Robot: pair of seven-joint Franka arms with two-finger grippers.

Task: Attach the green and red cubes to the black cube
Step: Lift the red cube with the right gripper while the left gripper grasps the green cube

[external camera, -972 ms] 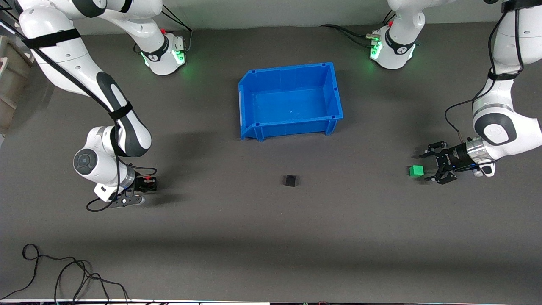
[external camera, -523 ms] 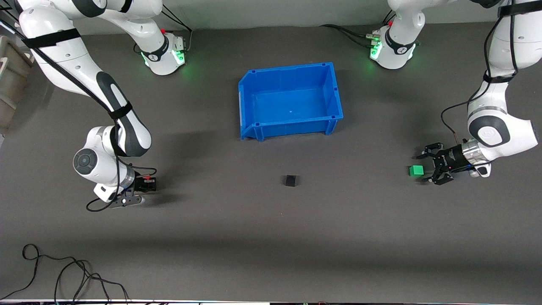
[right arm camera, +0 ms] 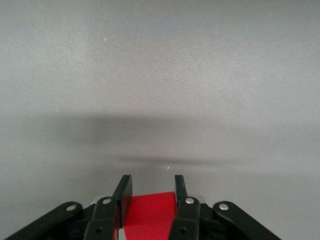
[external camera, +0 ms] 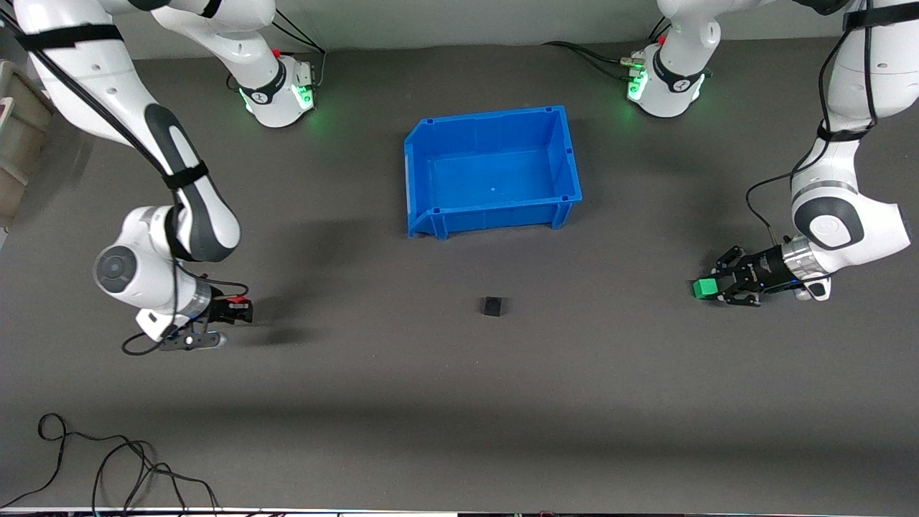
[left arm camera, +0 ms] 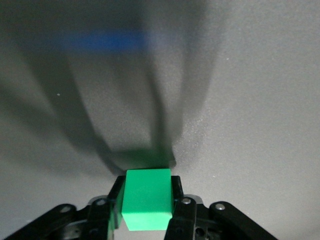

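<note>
Since the earlier frames the left gripper has closed its fingers around the green cube, which was lying free just beside the open fingers, and the right gripper has moved a little toward the right arm's end of the table and seems lifted. Now the left gripper is grasping the green cube low at the table, at the left arm's end; in the left wrist view the green cube is sitting tightly between the two black fingers, and its shadow is falling on the grey surface next to it. The right gripper is clenching the red cube at the right arm's end of the table; in the right wrist view the red cube is showing between the fingers. The black cube is lying alone on the table, between the two grippers and well apart from both. The blue bin is standing farther from the front camera than the black cube, and it is holding nothing.
</note>
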